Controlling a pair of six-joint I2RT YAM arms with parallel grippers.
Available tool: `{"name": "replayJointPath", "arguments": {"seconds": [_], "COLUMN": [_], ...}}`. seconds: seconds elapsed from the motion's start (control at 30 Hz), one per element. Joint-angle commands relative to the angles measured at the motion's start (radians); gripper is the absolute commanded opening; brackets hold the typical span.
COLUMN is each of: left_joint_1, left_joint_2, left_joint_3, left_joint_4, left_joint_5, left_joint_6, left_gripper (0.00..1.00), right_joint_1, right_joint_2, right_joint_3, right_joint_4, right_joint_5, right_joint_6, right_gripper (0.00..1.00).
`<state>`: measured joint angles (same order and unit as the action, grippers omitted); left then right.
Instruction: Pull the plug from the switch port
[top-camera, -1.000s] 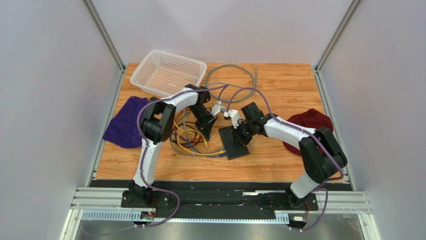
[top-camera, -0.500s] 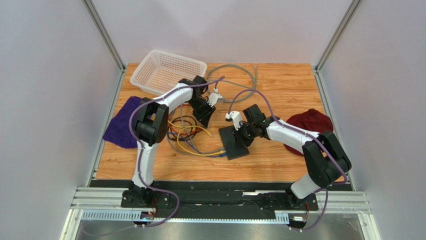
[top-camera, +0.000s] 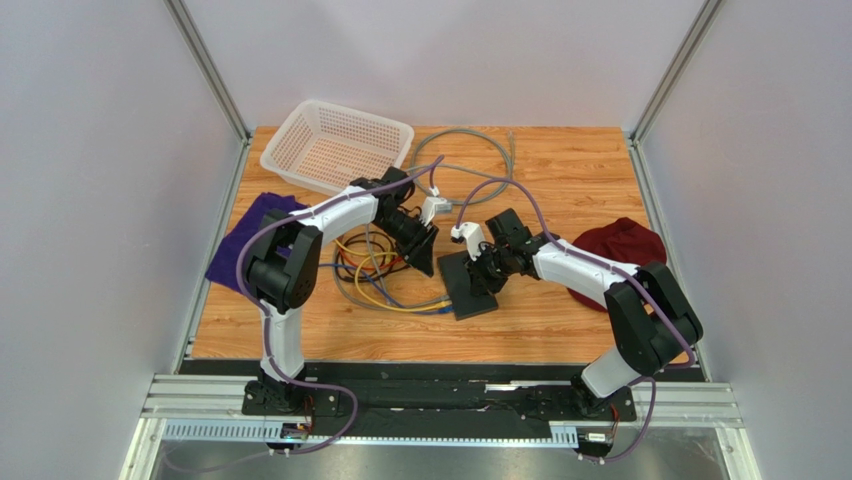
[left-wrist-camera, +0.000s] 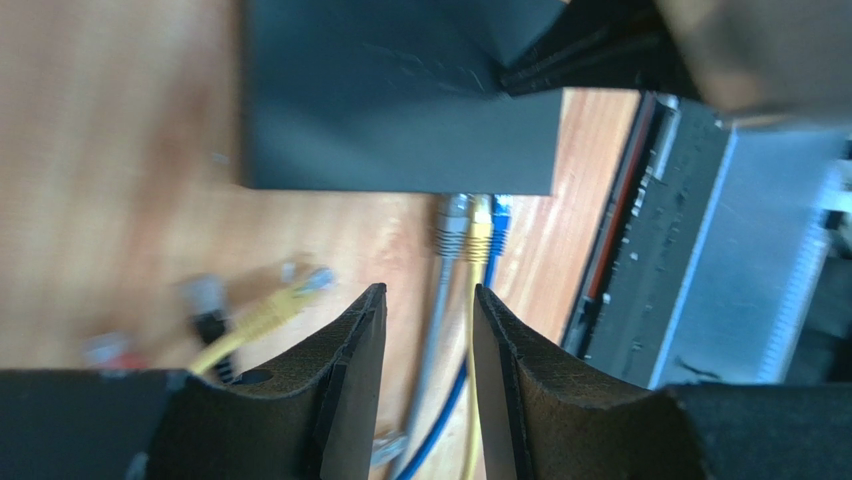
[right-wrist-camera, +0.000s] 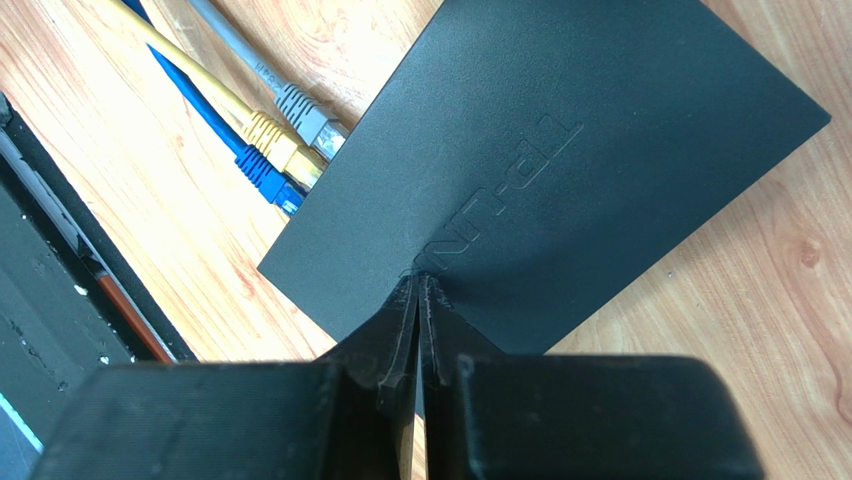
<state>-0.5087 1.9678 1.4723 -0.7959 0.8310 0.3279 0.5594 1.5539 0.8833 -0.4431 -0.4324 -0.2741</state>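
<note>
The switch (right-wrist-camera: 560, 150) carries faint embossed lettering on its black top, reading roughly "TP-LINK".

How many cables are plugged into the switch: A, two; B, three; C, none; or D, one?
B: the gray plug, yellow plug and blue plug sit side by side in one edge of the switch.

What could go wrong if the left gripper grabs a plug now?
The grey plug, yellow plug and blue plug sit packed together in the switch, so the open left gripper may pinch two. The shut right gripper presses only near the switch's edge; it could pivot when pulled.
</note>
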Motion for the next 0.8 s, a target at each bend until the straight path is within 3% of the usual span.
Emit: {"name": "replayJointPath", "arguments": {"seconds": [0.0,0.23,0.77], "left_joint_1": [-0.022,-0.039,-0.068], "left_joint_2": [0.037,0.114,0.283], "left_joint_3": [-0.066,-0.057,0.080], "left_joint_4": [0.075,0.104,-0.017], "left_joint_5": [0.100,0.111,0.218], "left_joint_6": [-0.059,-0.093,-0.041], "left_gripper": [0.46,0.47,0.45], "right_joint_1": [-0.004,-0.004,-0.009], "right_joint_2": [-0.011,-0.028,-0.025], "right_joint_3": [-0.021,-0.038,-0.047], "right_joint_4": [0.006,0.009,0.003], "right_joint_5": [0.027,0.035,0.032], "right_joint_6": [0.000,-0.002,0.004], "right_gripper": [0.06,0.06,0.06]}}
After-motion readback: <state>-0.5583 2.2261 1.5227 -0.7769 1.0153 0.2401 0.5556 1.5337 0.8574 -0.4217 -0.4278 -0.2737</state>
